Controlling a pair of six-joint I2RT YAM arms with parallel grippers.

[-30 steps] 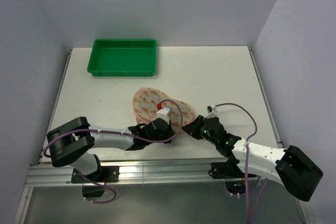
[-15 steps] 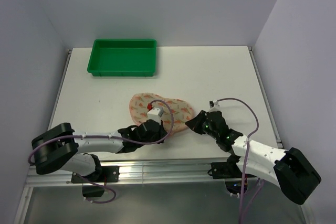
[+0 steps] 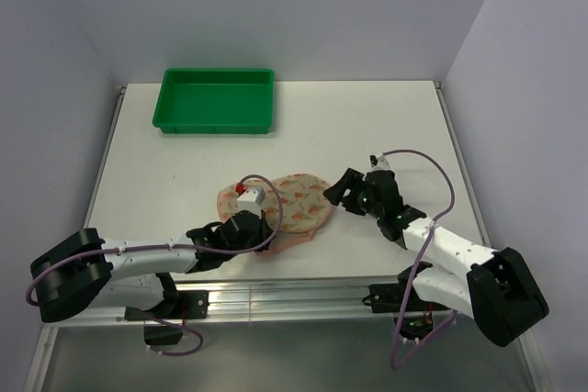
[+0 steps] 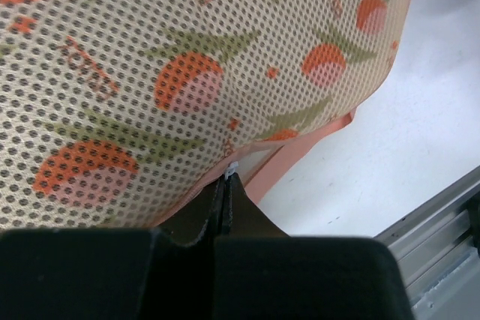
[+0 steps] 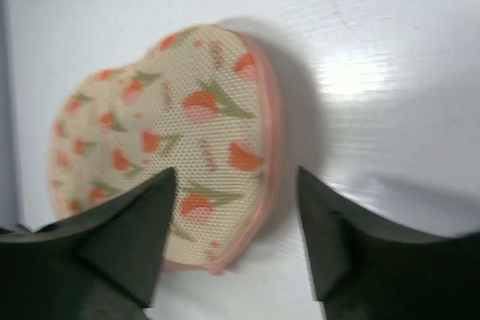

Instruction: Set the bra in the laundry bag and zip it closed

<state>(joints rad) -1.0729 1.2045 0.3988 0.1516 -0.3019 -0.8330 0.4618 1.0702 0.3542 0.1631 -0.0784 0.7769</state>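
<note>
The laundry bag (image 3: pixel 299 197), pale pink mesh with an orange-and-green print, lies flat near the table's front middle. My left gripper (image 3: pixel 257 238) sits at the bag's near edge. In the left wrist view the gripper (image 4: pixel 226 179) is shut on a small white zipper pull (image 4: pixel 231 168) on the pink zipper edging. My right gripper (image 3: pixel 329 195) hovers open just off the bag's right end. Seen from the right wrist, its open jaws (image 5: pixel 236 177) frame the rounded end of the bag (image 5: pixel 172 140) without touching it. The bra is hidden from every view.
A green plastic tray (image 3: pixel 216 126) stands at the back left of the white table (image 3: pixel 386 126). The table's front edge and a metal rail (image 3: pixel 303 293) run just in front of both grippers. Walls close in on the left, back and right.
My left gripper has slid left along the bag's near edge and the bag shifted left with it. The right gripper has let go of the bag's right end, opened and drawn back.
</note>
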